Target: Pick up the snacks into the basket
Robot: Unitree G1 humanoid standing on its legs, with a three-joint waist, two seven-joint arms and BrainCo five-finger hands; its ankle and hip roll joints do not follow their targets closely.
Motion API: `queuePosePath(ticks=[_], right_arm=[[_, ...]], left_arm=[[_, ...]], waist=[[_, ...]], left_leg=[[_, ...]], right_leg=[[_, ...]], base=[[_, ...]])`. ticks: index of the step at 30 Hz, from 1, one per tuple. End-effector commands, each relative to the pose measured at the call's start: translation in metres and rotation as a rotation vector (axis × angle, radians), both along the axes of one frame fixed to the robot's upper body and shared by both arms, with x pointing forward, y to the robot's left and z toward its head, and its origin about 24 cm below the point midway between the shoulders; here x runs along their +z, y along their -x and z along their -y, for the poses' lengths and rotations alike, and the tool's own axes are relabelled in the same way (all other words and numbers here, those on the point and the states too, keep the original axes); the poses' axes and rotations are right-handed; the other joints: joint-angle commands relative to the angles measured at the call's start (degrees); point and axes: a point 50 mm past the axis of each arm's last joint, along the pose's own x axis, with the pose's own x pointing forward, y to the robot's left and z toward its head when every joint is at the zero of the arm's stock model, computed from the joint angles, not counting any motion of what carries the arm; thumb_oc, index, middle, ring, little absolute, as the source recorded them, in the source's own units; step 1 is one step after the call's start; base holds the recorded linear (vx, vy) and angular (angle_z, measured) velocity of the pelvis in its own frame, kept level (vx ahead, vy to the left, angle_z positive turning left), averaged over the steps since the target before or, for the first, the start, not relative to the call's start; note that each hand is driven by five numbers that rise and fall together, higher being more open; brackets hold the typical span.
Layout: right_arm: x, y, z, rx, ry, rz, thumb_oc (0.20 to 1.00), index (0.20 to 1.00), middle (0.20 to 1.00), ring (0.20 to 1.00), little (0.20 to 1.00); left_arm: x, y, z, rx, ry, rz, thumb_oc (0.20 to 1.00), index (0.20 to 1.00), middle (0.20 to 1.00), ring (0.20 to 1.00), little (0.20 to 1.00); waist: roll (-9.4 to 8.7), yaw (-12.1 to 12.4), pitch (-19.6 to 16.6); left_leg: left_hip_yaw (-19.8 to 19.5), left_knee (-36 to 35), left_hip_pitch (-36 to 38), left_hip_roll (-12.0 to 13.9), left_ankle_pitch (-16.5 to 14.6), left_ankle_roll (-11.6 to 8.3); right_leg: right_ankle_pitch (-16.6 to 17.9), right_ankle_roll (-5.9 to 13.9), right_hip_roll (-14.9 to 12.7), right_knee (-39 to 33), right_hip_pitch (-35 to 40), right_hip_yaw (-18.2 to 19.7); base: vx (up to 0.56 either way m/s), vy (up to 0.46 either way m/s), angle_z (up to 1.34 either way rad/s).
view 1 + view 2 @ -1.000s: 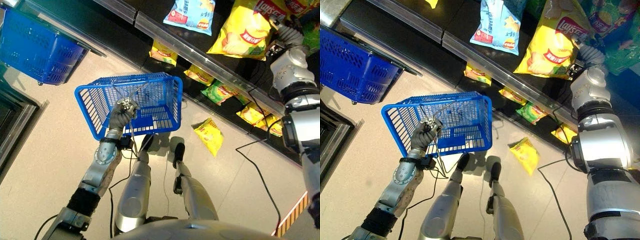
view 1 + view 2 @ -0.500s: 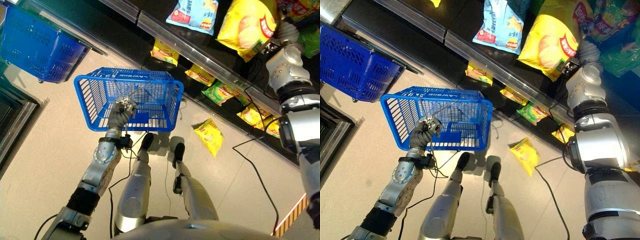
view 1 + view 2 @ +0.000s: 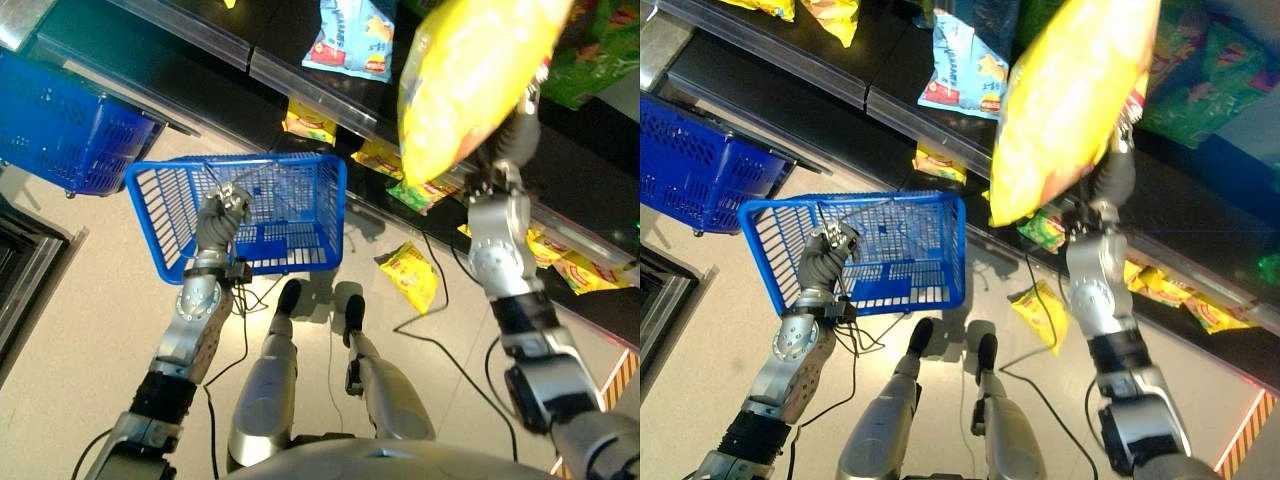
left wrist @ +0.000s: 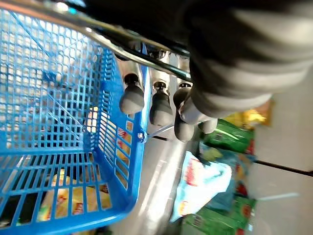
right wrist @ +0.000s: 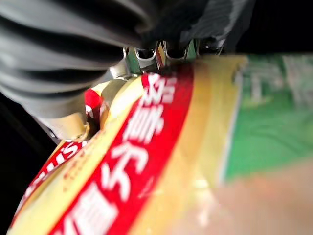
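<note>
Rt hand (image 3: pixel 1118 175) clamped on big yellow snack bag (image 3: pixel 1065 100), lt hand (image 3: pixel 222 215) curled round blue basket (image 3: pixel 250 215) handle; could slip off-target w/ loose grip.

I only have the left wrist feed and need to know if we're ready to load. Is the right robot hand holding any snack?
Observer: Yes. The right robot hand grips a big yellow chip bag, lifted off the shelf.
Operator: Is it over the basket?
Observer: Not yet. The bag is up beside the shelf, off to the right of the blue basket that the left robot hand holds by its wire handle.
Operator: Anything dropped?
Observer: One small yellow bag lies on the floor, between the basket and the right arm.
</note>
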Motion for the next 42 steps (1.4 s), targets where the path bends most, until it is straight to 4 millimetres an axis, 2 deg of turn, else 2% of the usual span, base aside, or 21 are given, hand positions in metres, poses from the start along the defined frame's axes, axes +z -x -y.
queuePosePath(ticks=[1, 4, 5, 6, 7, 9, 10, 11, 13, 14, 15, 16, 22, 24, 26, 29, 33, 38, 39, 40, 42], right_arm=[[0.014, 0.009, -0.005, 0.084, 0.151, 0.123, 0.200, 0.200, 0.200, 0.200, 0.200], [-0.007, 0.015, -0.014, 0.168, 0.220, 0.049, 0.200, 0.200, 0.200, 0.200, 0.200], [-0.007, 0.015, -0.014, 0.168, 0.220, 0.049, 0.200, 0.200, 0.200, 0.200, 0.200], [-0.026, 0.016, -0.024, 0.237, 0.261, -0.025, 0.200, 0.200, 0.200, 0.200, 0.200], [-0.026, 0.016, -0.024, 0.237, 0.261, -0.024, 0.200, 0.200, 0.200, 0.200, 0.200], [-0.051, 0.015, -0.045, 0.327, 0.303, -0.121, 0.200, 0.200, 0.200, 0.200, 0.200], [-0.051, 0.015, -0.045, 0.327, 0.303, -0.121, 0.200, 0.200, 0.200, 0.200, 0.200], [-0.062, 0.013, -0.060, 0.383, 0.330, -0.162, 0.200, 0.200, 0.200, 0.200, 0.200], [-0.075, 0.009, -0.075, 0.405, 0.430, -0.217, 0.200, 0.200, 0.200, 0.200, 0.200], [-0.074, 0.009, -0.075, 0.405, 0.430, -0.216, 0.200, 0.200, 0.200, 0.200, 0.200], [-0.081, 0.002, -0.090, 0.421, 0.514, -0.239, 0.200, 0.200, 0.200, 0.200, 0.200], [-0.079, -0.002, -0.096, 0.410, 0.584, -0.233, 0.200, 0.200, 0.200, 0.200, 0.200], [-0.071, -0.028, -0.131, 0.395, 0.697, -0.233, 0.200, 0.200, 0.200, 0.200, 0.200], [-0.063, -0.036, -0.144, 0.378, 0.765, -0.213, 0.200, 0.200, 0.200, 0.200, 0.200], [-0.062, -0.042, -0.150, 0.356, 0.771, -0.234, 0.200, 0.200, 0.200, 0.200, 0.200], [-0.052, -0.061, -0.147, 0.274, 0.836, -0.262, 0.200, 0.200, 0.200, 0.200, 0.200], [-0.041, -0.084, -0.132, 0.148, 0.905, -0.325, 0.200, 0.200, 0.200, 0.200, 0.200], [-0.010, -0.107, -0.102, -0.002, 0.864, -0.376, 0.200, 0.200, 0.200, 0.200, 0.200], [0.001, -0.113, -0.089, -0.073, 0.859, -0.399, 0.200, 0.200, 0.200, 0.200, 0.200], [0.001, -0.114, -0.089, -0.073, 0.859, -0.398, 0.200, 0.200, 0.200, 0.200, 0.200], [0.010, -0.119, -0.073, -0.138, 0.855, -0.438, 0.200, 0.200, 0.200, 0.200, 0.200]], left_arm=[[0.048, 0.008, 0.006, -0.056, 0.008, 0.263, 0.200, 0.200, 0.200, 0.200, 0.200], [0.053, 0.007, 0.009, -0.078, 0.034, 0.284, 0.200, 0.200, 0.200, 0.200, 0.200], [0.053, 0.007, 0.009, -0.078, 0.034, 0.284, 0.200, 0.200, 0.200, 0.200, 0.200], [0.058, 0.004, 0.015, -0.106, 0.033, 0.300, 0.200, 0.200, 0.200, 0.200, 0.200], [0.058, 0.003, 0.015, -0.106, 0.033, 0.300, 0.200, 0.200, 0.200, 0.200, 0.200], [0.070, -0.004, 0.028, -0.149, 0.042, 0.346, 0.200, 0.200, 0.200, 0.200, 0.200], [0.071, -0.004, 0.028, -0.149, 0.042, 0.346, 0.200, 0.200, 0.200, 0.200, 0.200], [0.078, -0.010, 0.039, -0.175, 0.062, 0.369, 0.200, 0.200, 0.200, 0.200, 0.200], [0.086, -0.014, 0.053, -0.215, 0.089, 0.391, 0.200, 0.200, 0.200, 0.200, 0.200], [0.087, -0.014, 0.053, -0.215, 0.089, 0.392, 0.200, 0.200, 0.200, 0.200, 0.200], [0.094, -0.016, 0.066, -0.256, 0.108, 0.414, 0.200, 0.200, 0.200, 0.200, 0.200], [0.097, -0.017, 0.072, -0.273, 0.111, 0.425, 0.200, 0.200, 0.200, 0.200, 0.200], [0.109, -0.018, 0.108, -0.383, 0.127, 0.455, 0.200, 0.200, 0.200, 0.200, 0.200], [0.112, -0.017, 0.119, -0.427, 0.145, 0.453, 0.200, 0.200, 0.200, 0.200, 0.200], [0.117, -0.015, 0.128, -0.460, 0.156, 0.469, 0.200, 0.200, 0.200, 0.200, 0.200], [0.125, -0.011, 0.140, -0.514, 0.166, 0.493, 0.200, 0.200, 0.200, 0.200, 0.200], [0.134, -0.006, 0.154, -0.587, 0.179, 0.516, 0.200, 0.200, 0.200, 0.200, 0.200], [0.140, 0.002, 0.168, -0.671, 0.189, 0.534, 0.200, 0.200, 0.200, 0.200, 0.200], [0.139, 0.003, 0.172, -0.704, 0.192, 0.520, 0.200, 0.200, 0.200, 0.200, 0.200], [0.139, 0.003, 0.172, -0.705, 0.192, 0.521, 0.200, 0.200, 0.200, 0.200, 0.200], [0.139, 0.005, 0.176, -0.742, 0.192, 0.511, 0.200, 0.200, 0.200, 0.200, 0.200]], waist=[[-0.04, -2.19, -8.08], [-0.16, -2.92, -8.45], [-0.16, -2.92, -8.47], [-0.08, -3.22, -8.26], [-0.07, -3.22, -8.28], [0.28, -3.47, -6.89], [0.28, -3.47, -6.90], [0.51, -3.48, -5.73], [0.85, -3.27, -4.23], [0.85, -3.29, -4.18], [1.42, -2.88, -2.39], [1.67, -2.64, -1.53], [2.93, -1.45, 2.83], [3.24, -0.92, 3.99], [3.50, -0.56, 4.75], [4.13, 0.38, 5.73], [5.18, 1.34, 5.73], [6.44, 2.48, 5.73], [6.87, 2.85, 5.73], [6.87, 2.86, 5.73], [7.48, 3.48, 5.73]], left_leg=[[0.16, 1.28, 1.51, 0.21, -5.10, -0.61], [0.82, 0.01, 1.55, 0.70, -4.22, -0.66], [0.83, 0.00, 1.55, 0.70, -4.22, -0.66], [1.08, -0.01, 1.25, 0.73, -3.95, -0.74], [1.08, -0.01, 1.22, 0.73, -3.95, -0.74], [1.26, 0.59, -0.03, 0.65, -3.63, -0.99], [1.26, 0.59, -0.04, 0.65, -3.64, -0.99], [1.16, 0.64, -0.66, 0.61, -3.32, -1.07], [1.12, 0.99, -1.46, 0.44, -3.23, -1.15], [1.10, 1.04, -1.49, 0.44, -3.26, -1.15], [1.08, 1.64, -2.69, 0.14, -3.06, -1.32], [1.02, 1.89, -3.30, 0.07, -3.01, -1.34], [0.98, 2.98, -6.71, -0.55, -2.27, -1.36], [1.03, 3.16, -7.57, -0.73, -2.11, -1.32], [1.04, 3.26, -7.96, -0.94, -2.09, -1.25], [1.03, 3.52, -8.76, -1.26, -2.13, -1.14], [0.59, 3.54, -10.19, -1.68, -2.06, -1.09], [-0.13, 3.26, -11.08, -2.20, -1.72, -1.01], [-0.32, 3.27, -11.24, -2.48, -1.65, -0.94], [-0.33, 3.27, -11.29, -2.48, -1.65, -0.94], [-0.50, 3.33, -11.40, -2.70, -1.67, -0.84]], right_leg=[[-5.21, 4.32, -2.55, 4.17, -0.85, 0.07], [-4.57, 4.40, -2.42, 3.92, -1.45, 0.49], [-4.57, 4.40, -2.42, 3.92, -1.46, 0.49], [-4.36, 4.42, -2.31, 4.00, -1.98, 0.73], [-4.36, 4.42, -2.30, 4.01, -2.01, 0.73], [-4.35, 4.32, -2.15, 4.61, -3.36, 0.85], [-4.35, 4.32, -2.15, 4.61, -3.37, 0.85], [-4.27, 4.22, -2.09, 4.99, -4.08, 0.84], [-4.21, 4.20, -2.14, 5.51, -4.80, 0.58], [-4.23, 4.20, -2.14, 5.54, -4.81, 0.57], [-4.25, 4.10, -2.18, 6.43, -5.85, 0.17], [-4.29, 4.08, -2.10, 7.00, -6.57, 0.04], [-4.07, 4.02, -2.16, 8.67, -10.00, -0.51], [-3.97, 4.01, -2.13, 9.01, -10.96, -0.54], [-4.00, 3.98, -2.18, 9.09, -11.30, -0.69], [-4.07, 3.93, -2.24, 9.36, -12.08, -0.94], [-4.08, 3.88, -2.43, 9.42, -13.33, -1.46], [-3.70, 4.03, -2.84, 9.23, -14.13, -2.28], [-3.52, 4.11, -3.00, 9.10, -14.18, -2.38], [-3.50, 4.11, -3.00, 9.08, -14.22, -2.39], [-3.40, 4.17, -3.13, 9.03, -14.32, -2.43]], base=[[-0.03, 0.003, -0.14], [-0.03, -0.001, -0.03], [-0.05, 0.003, -0.13], [-0.03, 0.001, -0.15], [-0.07, 0.010, -0.16], [-0.07, 0.011, -0.08], [-0.07, 0.003, -0.02], [-0.06, -0.006, 0.00], [-0.06, -0.010, 0.04], [-0.09, -0.007, 0.06], [-0.10, -0.007, 0.04], [-0.13, -0.007, 0.07], [-0.08, -0.005, 0.09], [-0.07, -0.018, 0.02], [-0.05, -0.008, 0.03], [-0.05, 0.000, 0.04], [-0.02, -0.002, 0.04], [-0.02, 0.005, 0.15], [-0.02, 0.016, 0.19], [-0.01, 0.018, 0.13], [-0.01, 0.013, 0.05]])
